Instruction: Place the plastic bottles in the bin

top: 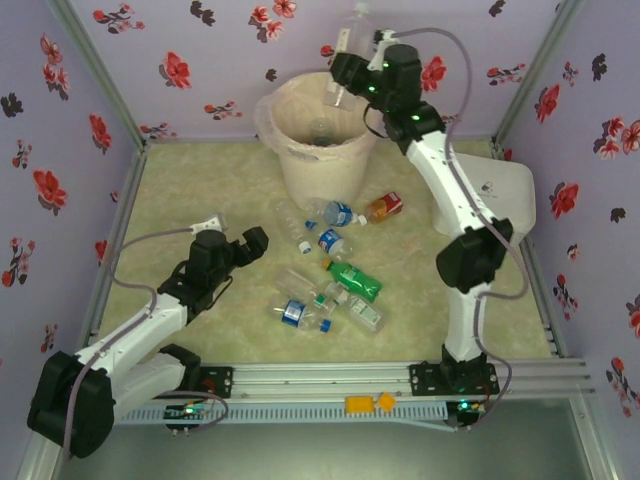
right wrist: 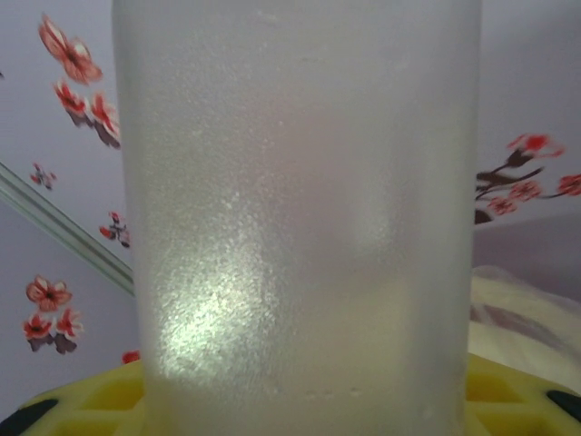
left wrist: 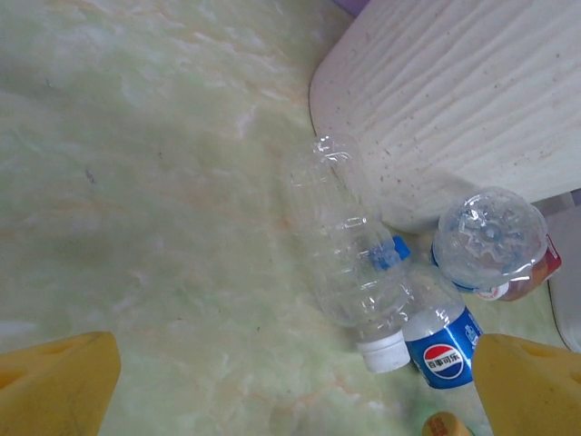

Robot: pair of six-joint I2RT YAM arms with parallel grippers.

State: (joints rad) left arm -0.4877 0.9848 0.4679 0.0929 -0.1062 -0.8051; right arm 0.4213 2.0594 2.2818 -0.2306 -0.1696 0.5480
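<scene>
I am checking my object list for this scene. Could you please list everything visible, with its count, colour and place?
bin: one, cream with clear liner, far centre.
plastic bottles: about ten, clear, blue-labelled, green, one orange-red; lying before the bin.
held bottle: one, clear, above the bin.
white box: one, right of the bin.
orange blocks: two, on the front rail.
table: one, pale green.
left gripper: one, open, beside the lying bottles.
right gripper: one, shut on the held bottle.
</scene>
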